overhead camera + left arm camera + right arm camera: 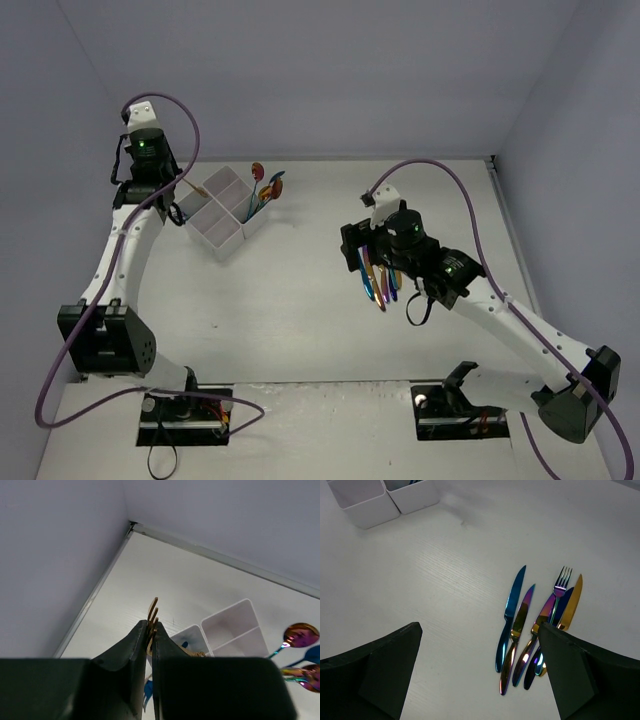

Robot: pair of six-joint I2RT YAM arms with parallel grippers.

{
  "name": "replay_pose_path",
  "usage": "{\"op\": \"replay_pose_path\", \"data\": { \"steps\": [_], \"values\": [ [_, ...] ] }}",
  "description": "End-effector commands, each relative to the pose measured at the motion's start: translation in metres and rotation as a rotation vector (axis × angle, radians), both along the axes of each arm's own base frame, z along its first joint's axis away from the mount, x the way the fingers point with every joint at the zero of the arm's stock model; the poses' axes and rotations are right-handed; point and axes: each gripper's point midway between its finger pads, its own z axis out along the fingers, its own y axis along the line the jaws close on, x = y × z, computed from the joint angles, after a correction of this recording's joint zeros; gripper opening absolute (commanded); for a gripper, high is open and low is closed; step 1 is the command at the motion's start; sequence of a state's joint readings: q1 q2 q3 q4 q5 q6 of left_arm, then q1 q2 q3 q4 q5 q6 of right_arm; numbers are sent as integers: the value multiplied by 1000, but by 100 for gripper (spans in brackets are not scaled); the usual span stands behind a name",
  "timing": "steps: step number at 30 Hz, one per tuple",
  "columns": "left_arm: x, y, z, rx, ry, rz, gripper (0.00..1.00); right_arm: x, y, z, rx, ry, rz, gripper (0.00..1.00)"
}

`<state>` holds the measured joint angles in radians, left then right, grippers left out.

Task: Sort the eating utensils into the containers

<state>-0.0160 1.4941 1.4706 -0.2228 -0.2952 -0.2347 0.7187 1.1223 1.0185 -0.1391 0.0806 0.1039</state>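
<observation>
Utensils, slender, iridescent blue, purple, gold, gold fork pinched in left tool

A white counter with a faint linear grain fills the scene. Plain pale grey-lavender walls close it in: the back wall at 12 o'clock, the left wall at 9, the right wall at 3. A thin pale trim strip runs where counter meets wall. The light is soft and even.
</observation>
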Motion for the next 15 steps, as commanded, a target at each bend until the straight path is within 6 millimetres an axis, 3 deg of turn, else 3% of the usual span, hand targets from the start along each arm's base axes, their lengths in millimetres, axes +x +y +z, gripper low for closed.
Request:
{"op": "replay_pose_path", "data": {
  "steps": [1, 7, 10, 13, 15],
  "values": [
    [23, 15, 36, 64, -120, 45, 0, 8, -14, 12, 3, -52, -60, 100],
    [30, 19, 10, 89, -63, 51, 0, 12, -21, 7, -17, -47, -90, 100],
    [32, 35, -9, 94, -23, 82, 1, 16, -24, 1, -33, -37, -108, 100],
    [33, 35, -21, 91, 9, 78, 8, 20, -27, -4, -44, -26, -132, 100],
    [31, 34, -27, 81, 26, 72, 19, 25, -31, -14, -61, -3, -158, 100]
  ]
}}
